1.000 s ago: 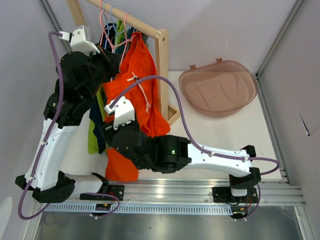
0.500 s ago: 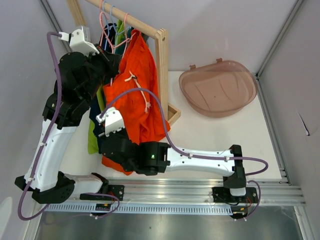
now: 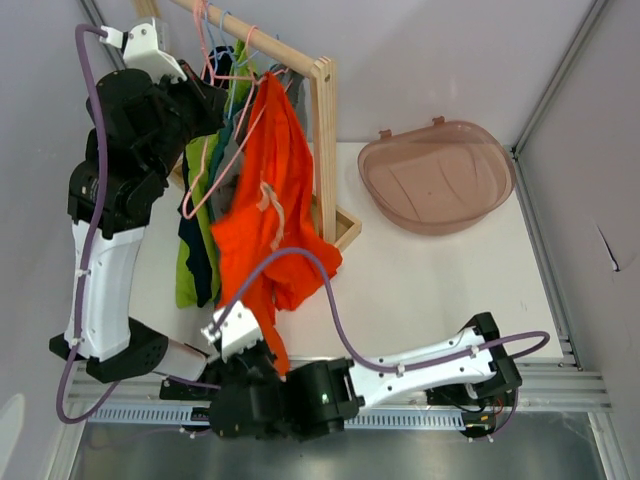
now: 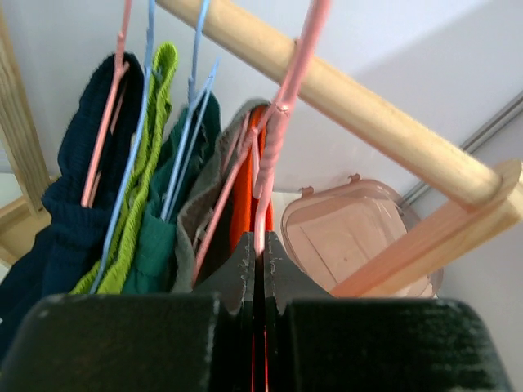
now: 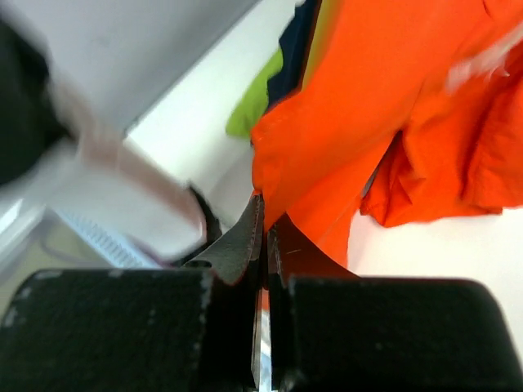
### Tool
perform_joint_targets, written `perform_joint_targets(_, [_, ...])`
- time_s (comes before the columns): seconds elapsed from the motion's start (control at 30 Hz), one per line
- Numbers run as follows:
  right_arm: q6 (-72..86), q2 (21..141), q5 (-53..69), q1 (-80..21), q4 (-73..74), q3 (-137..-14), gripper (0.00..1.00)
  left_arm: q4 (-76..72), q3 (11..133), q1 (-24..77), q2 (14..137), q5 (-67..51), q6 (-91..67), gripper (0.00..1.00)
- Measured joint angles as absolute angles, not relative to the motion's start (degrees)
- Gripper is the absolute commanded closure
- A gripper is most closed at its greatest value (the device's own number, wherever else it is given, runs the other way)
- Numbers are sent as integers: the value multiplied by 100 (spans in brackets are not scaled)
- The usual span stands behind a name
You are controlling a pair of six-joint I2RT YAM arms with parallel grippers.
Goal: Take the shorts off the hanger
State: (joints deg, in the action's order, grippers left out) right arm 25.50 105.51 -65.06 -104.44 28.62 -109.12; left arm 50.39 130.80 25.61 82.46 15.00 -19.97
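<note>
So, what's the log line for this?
left gripper: shut on pink hanger | right gripper: shut on orange shorts | other shorts: hung from wooden rail

White table (image 3: 450,270), pale grey walls (image 3: 450,50), aluminium rail (image 3: 550,385) at near edge.

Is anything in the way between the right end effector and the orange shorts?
Nothing visible. The right end effector is shut on the orange shorts at their lower edge, and the left end effector is shut on the pink hanger.
</note>
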Motion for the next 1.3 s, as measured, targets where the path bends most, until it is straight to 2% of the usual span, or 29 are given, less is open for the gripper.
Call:
perform_joint_targets(0.17, [3124,10704,-6709,-10916,3760,-10634,100,5561,13310,2261,8455,1168,-1940,100])
perform_joint_targets(0.33, [3479,10912,-6720,-10890,4248,-10547,100,5979,13555,2016,8753,720,-2001,100])
perform_joint_targets(0.43, [3520,10906,-6709,-10680,4318,-10534,100,5833,12766,1984,8353,397,-2143,100])
perform_joint_targets(0.5, [3288,10868,-6639,-10353,4228,-10527,100,5398,11802,1964,7787,178,-2274,100])
perform_joint_targets(0.57, [2897,10737,-6539,-9939,3964,-10473,100,4910,10562,1979,6941,40,-2408,100])
perform_joint_targets(0.67, [2139,10381,-6445,-9231,3514,-10425,100,4755,9443,2106,5852,-97,-2502,100])
perform_joint_targets(0.77, [1184,9727,-6512,-8527,2899,-10370,100,4849,9157,2193,5168,-196,-2491,100])
perform_joint_targets(0.83, [832,9150,-6626,-8407,2600,-10210,100,4936,9198,2198,4788,-163,-2429,100])
perform_joint_targets(0.97, [596,7651,-7046,-8908,2132,-9472,100,5074,9542,2307,4484,-43,-2335,100])
perform_joint_targets(1.07, [884,6884,-7450,-9620,2335,-8973,100,5074,9592,2353,4451,-95,-2290,100])
perform_joint_targets(1.23, [845,6501,-8062,-10940,2440,-8582,100,5113,9592,2368,4646,-113,-2187,100])
perform_joint_targets(1.3, [440,6578,-8086,-10890,2224,-8554,100,5113,9592,2368,4742,-104,-2178,100])
